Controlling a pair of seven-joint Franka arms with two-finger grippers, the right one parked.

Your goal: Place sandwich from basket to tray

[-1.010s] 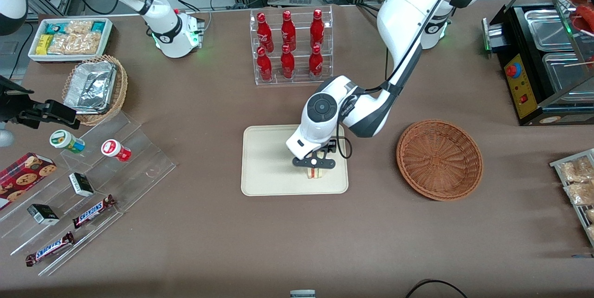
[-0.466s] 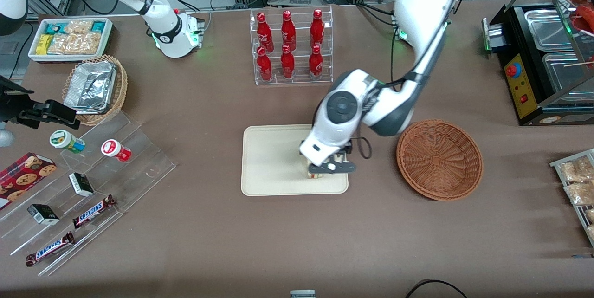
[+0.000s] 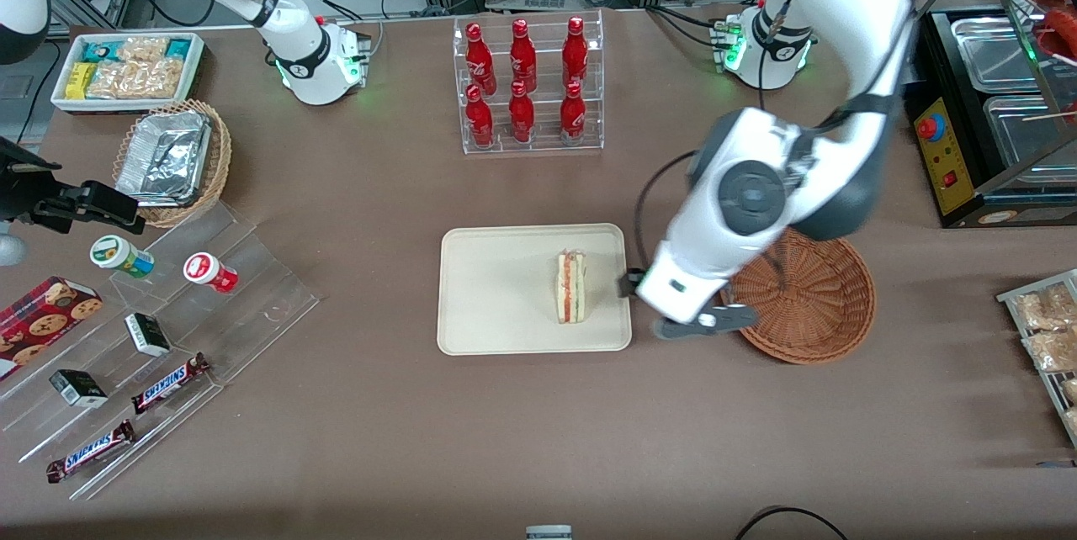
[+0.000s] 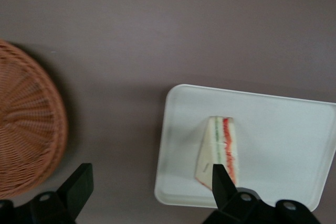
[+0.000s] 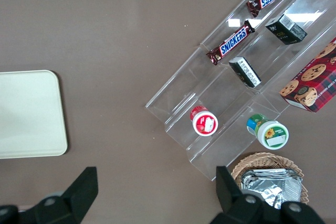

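Observation:
The sandwich (image 3: pixel 571 286) (image 4: pixel 218 148) lies on the cream tray (image 3: pixel 488 304) (image 4: pixel 283 129), near the tray's edge that faces the basket, with its red and green filling showing. Nothing lies in the reddish-brown wicker basket (image 3: pixel 808 304) (image 4: pixel 26 124), which stands beside the tray toward the working arm's end. My gripper (image 3: pixel 705 323) (image 4: pixel 151 182) hangs above the bare table between tray and basket. It is open, with nothing between its fingers. The arm's wrist covers part of the basket's rim in the front view.
A clear rack of red bottles (image 3: pixel 527 86) stands farther from the front camera than the tray. A stepped acrylic shelf of snacks (image 3: pixel 168 313), a tan basket of foil containers (image 3: pixel 172 157) and a white tub (image 3: pixel 126 69) lie toward the parked arm's end. A black warmer (image 3: pixel 984 103) stands at the working arm's end.
The gripper was down over the sandwich on the tray. It has let go, risen and swung off the tray toward the basket; the sandwich stays on the tray.

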